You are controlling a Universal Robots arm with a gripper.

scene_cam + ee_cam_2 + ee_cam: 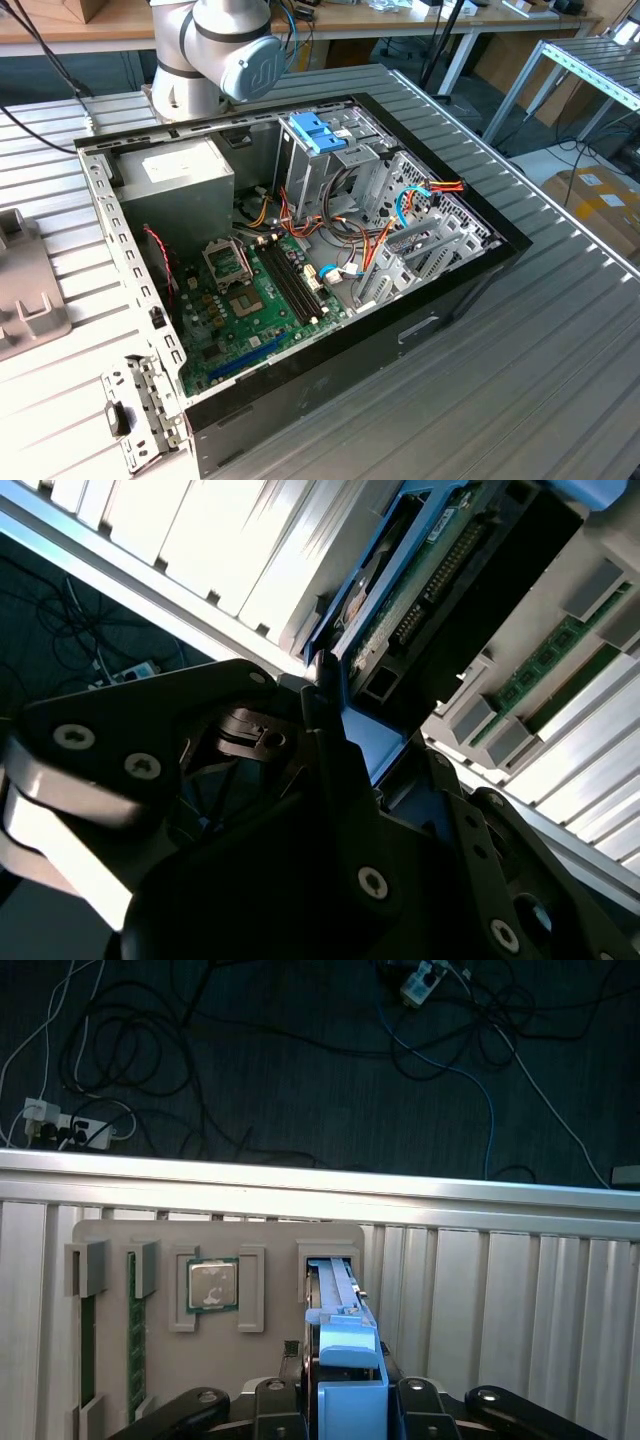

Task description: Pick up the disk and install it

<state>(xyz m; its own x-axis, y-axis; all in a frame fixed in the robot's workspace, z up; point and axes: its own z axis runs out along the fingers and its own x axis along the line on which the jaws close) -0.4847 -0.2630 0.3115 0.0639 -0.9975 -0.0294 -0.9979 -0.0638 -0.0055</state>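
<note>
The gripper is pinching the disk between its fingers at the grey holder, so installing is remaining.

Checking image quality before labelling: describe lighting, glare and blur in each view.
Exterior view: even light, sharp computer case. Second wrist view: claw dark and shadowed, table slats glaring white, streaked. First wrist view: floor dim, disk evenly lit.

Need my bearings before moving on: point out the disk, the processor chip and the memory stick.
disk (348, 1348): first wrist view, on its blue end.
processor chip (212, 1286): first wrist view, centre of its silver lid.
memory stick (135, 1330): first wrist view, middle of its green edge.
</note>
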